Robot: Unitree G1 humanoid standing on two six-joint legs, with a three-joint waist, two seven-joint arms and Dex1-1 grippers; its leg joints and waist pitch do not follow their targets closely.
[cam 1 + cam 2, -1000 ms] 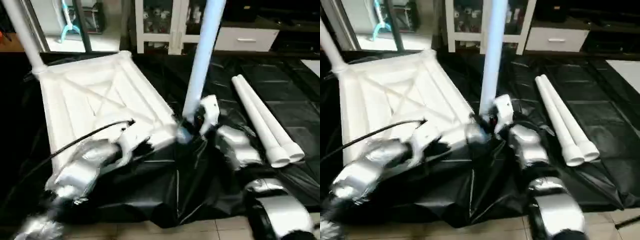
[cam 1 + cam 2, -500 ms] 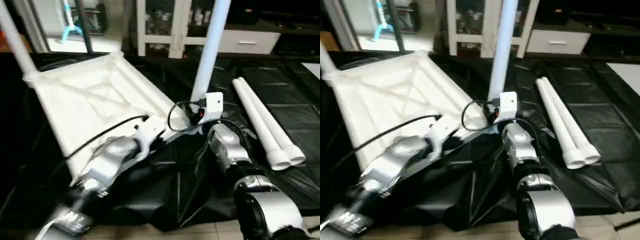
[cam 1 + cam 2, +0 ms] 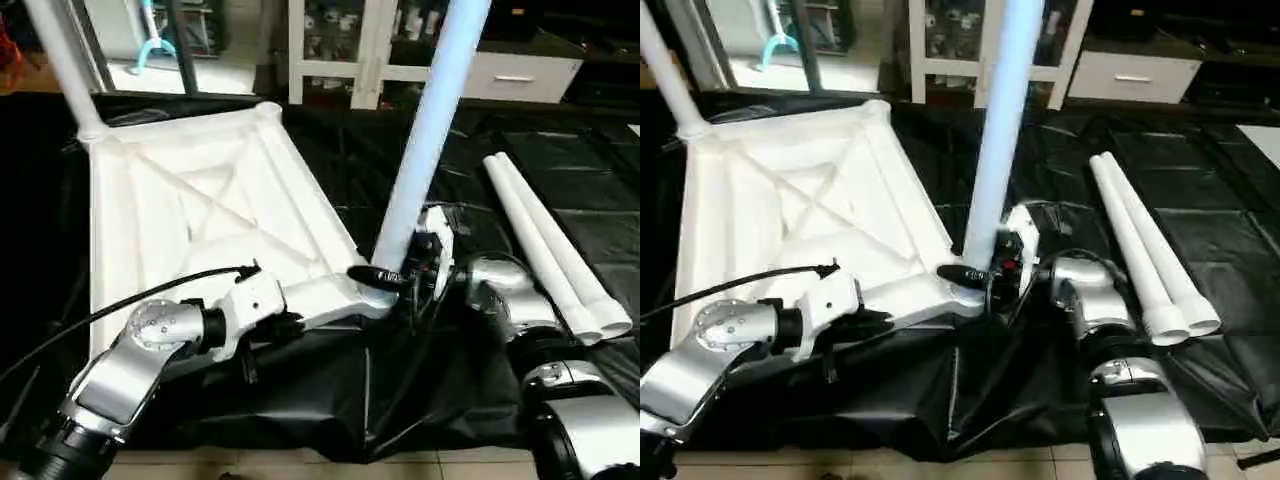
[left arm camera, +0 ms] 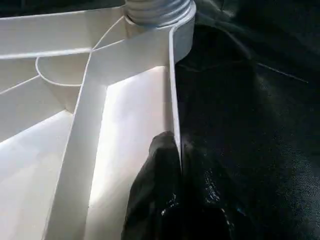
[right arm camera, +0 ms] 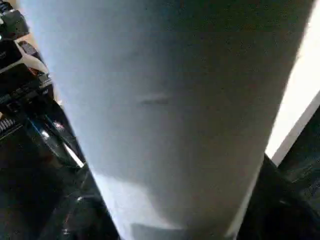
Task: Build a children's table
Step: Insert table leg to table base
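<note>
The white tabletop [image 3: 200, 200] lies upside down on the black sheet, its X ribs facing up. One leg [image 3: 65, 60] stands in its far left corner socket. A second leg [image 3: 425, 130] rises from the near right corner socket [image 4: 157, 10]. My right gripper [image 3: 385, 278] is closed around this leg just above the socket, one black finger [image 3: 962, 272] crossing in front of it. My left gripper [image 4: 177, 150] is shut on the tabletop's near rim [image 4: 174, 90], a short way from that corner. Two loose legs [image 3: 550, 250] lie side by side to the right.
A crumpled black sheet [image 3: 450, 400] covers the floor under everything, with pale tiles [image 3: 300, 465] at its near edge. White cabinets [image 3: 350, 50] stand at the back. A black cable [image 3: 100, 315] runs along my left forearm.
The head views have shifted. My right wrist has turned at the base of the upright leg. Both grippers keep their holds on the leg and the rim.
</note>
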